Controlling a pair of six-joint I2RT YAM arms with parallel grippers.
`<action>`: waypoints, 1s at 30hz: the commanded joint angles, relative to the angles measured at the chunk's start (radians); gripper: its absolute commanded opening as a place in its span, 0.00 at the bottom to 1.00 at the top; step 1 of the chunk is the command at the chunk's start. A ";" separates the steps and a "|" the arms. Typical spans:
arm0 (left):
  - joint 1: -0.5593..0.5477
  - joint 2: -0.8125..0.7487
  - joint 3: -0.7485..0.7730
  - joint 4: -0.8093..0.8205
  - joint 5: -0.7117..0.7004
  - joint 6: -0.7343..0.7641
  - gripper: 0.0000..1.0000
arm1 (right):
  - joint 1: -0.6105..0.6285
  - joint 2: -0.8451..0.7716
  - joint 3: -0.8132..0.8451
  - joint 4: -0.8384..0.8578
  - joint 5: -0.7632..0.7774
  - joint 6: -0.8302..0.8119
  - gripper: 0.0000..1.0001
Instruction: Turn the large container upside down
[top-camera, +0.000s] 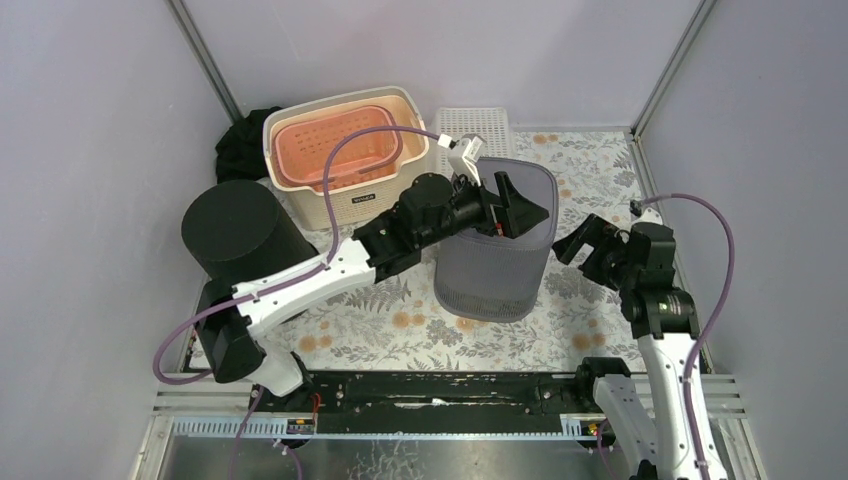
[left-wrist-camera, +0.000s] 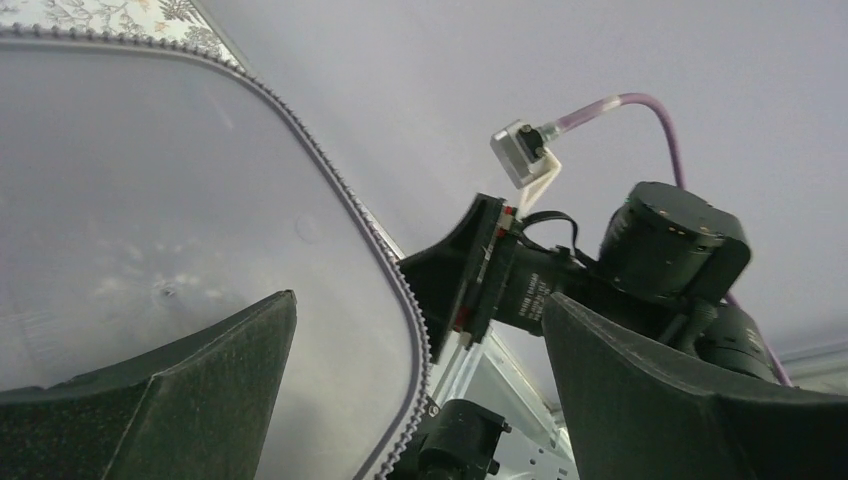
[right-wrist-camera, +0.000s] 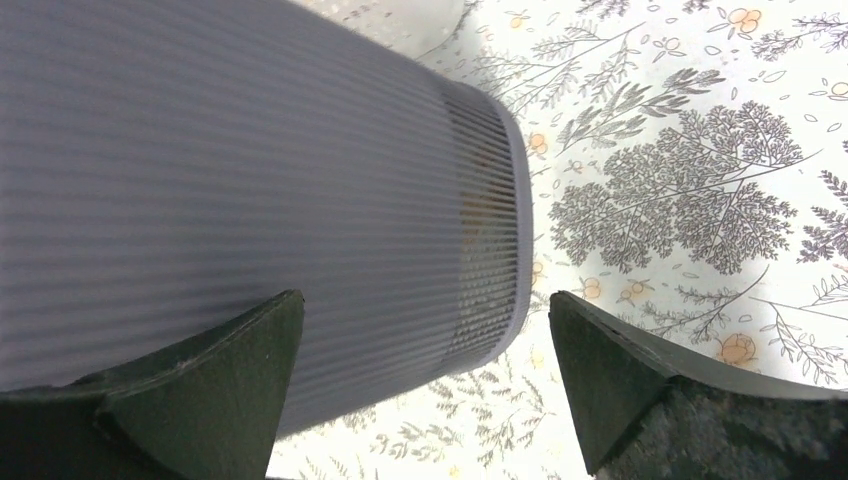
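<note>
Top camera looks down; both wrist cameras closely share the bin (top-camera: 495, 272)

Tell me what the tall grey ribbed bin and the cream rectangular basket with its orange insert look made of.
The tall grey ribbed bin: likely plastic, matte; fine moulded ribs, slotted band near one end. The cream rectangular basket: probably smooth moulded plastic, rounded rim. The orange insert: likely plastic, rows of punched holes.

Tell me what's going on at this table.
The tall grey ribbed plastic bin stands on the floral table with its closed base up, so it looks already flipped. The left gripper hangs open over that base; the right gripper is open beside the bin's right wall, apart from it. Neither holds anything.
</note>
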 joint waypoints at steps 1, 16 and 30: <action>-0.003 -0.070 0.120 -0.093 0.066 0.102 1.00 | 0.004 -0.083 0.120 -0.188 -0.136 -0.072 0.99; -0.003 -0.593 -0.203 -0.714 -0.366 0.091 1.00 | 0.003 -0.180 0.226 -0.358 -0.294 -0.103 1.00; -0.003 -0.270 -0.501 -0.355 -0.411 0.193 0.99 | 0.004 -0.220 0.118 -0.259 -0.276 -0.033 0.99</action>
